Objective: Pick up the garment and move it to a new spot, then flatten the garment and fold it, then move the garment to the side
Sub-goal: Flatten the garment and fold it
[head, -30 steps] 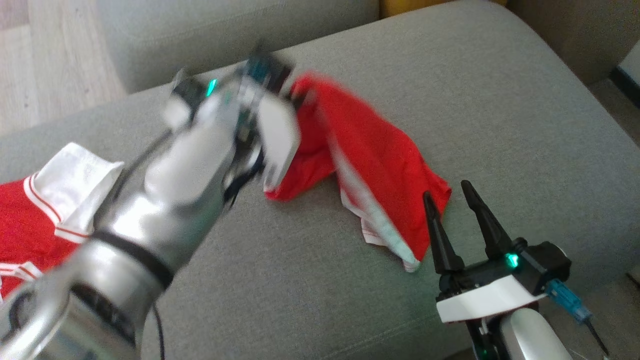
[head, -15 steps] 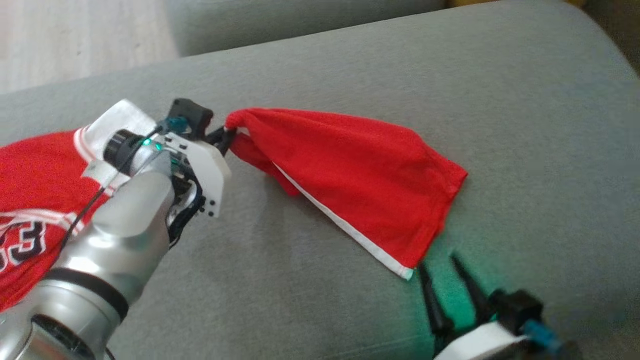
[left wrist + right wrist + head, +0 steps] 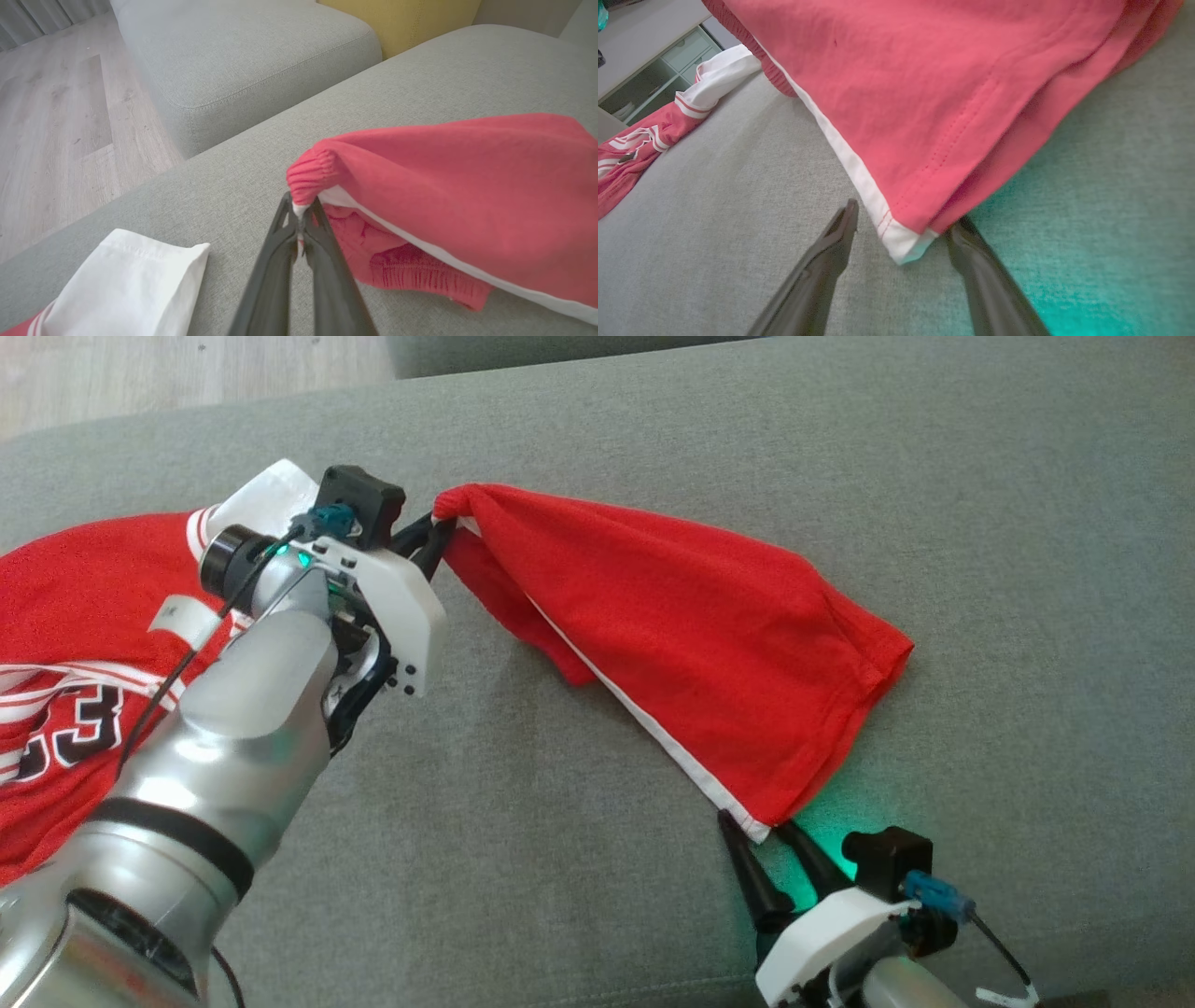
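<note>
So the red garment (image 3: 691,644) lies stretched across the grey sofa (image 3: 934,476) — long axis diagonal, waistband end pointing far-left, hem corner near-right. The left fingers (image 3: 275,261) are clenched on the waistband; the right fingers (image 3: 826,261) sit spread either side of the white-trimmed corner, not gripping it.

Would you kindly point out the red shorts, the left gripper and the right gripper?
red shorts (image 3: 709,644), head view, middle of the red cloth.
left gripper (image 3: 299,212), left wrist view, fingertips pinching the waistband.
right gripper (image 3: 906,213), right wrist view, gap between its spread fingertips.
</note>
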Tool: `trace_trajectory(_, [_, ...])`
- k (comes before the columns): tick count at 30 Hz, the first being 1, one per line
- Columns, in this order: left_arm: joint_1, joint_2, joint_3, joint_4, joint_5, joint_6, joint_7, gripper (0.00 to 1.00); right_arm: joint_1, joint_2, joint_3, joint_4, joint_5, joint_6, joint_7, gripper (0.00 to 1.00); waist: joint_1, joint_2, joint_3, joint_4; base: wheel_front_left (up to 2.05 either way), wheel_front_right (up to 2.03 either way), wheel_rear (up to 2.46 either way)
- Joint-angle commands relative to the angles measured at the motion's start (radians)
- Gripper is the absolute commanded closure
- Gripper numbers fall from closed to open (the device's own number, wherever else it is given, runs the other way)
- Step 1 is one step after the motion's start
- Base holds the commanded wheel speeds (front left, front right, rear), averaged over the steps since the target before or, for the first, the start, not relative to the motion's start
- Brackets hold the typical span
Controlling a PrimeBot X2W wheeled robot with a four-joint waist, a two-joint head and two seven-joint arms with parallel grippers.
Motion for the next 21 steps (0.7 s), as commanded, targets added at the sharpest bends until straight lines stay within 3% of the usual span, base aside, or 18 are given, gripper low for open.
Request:
trace_trajectory(1, [-0.06, 0.022, 0.032, -0.008, -0.009, -0.001, -0.014, 1.0, -0.008, 0.0, 0.042, 0.01, 0.01, 0.008, -0.001, 0.74, 0.0, 0.0, 0.001, 0.002, 0.0, 0.0, 0.0])
trace_trajectory(2, [-0.059, 0.021, 0.031, -0.004, -0.01, -0.002, -0.016, 1.0, -0.013, 0.0, 0.047, 0.017, 0.013, 0.008, -0.004, 1.0, 0.0, 0.0, 0.001, 0.002, 0.0, 0.0, 0.0])
trace_trajectory(9, [-0.048, 0.027, 0.031, 0.011, -0.019, -0.009, -0.055, 1.0, -0.018, -0.02, 0.015, -0.026, 0.009, 0.008, -0.024, 1.0, 0.0, 0.0, -0.026, -0.008, 0.0, 0.0, 0.0])
trace_trajectory(14, [-0.052, 0.055, 0.033, -0.042, -0.036, -0.023, -0.082, 1.0, -0.019, -0.092, -0.059, -0.245, 0.004, 0.008, -0.018, 1.0, 0.0, 0.0, -0.055, -0.029, 0.0, 0.0, 0.0])
trace_trajectory(17, [-0.075, 0.09, 0.024, -0.121, -0.05, -0.03, -0.087, 1.0, -0.073, -0.161, -0.113, -0.413, 0.0, 0.008, 0.033, 1.0, 0.0, 0.0, -0.056, -0.045, 0.0, 0.0, 0.0])
trace_trajectory(21, [-0.122, 0.133, 0.025, -0.202, -0.065, -0.032, -0.079, 1.0, -0.189, -0.226, -0.17, -0.524, 0.036, 0.008, 0.118, 1.0, 0.0, 0.0, -0.036, -0.054, 0.0, 0.0, 0.0])
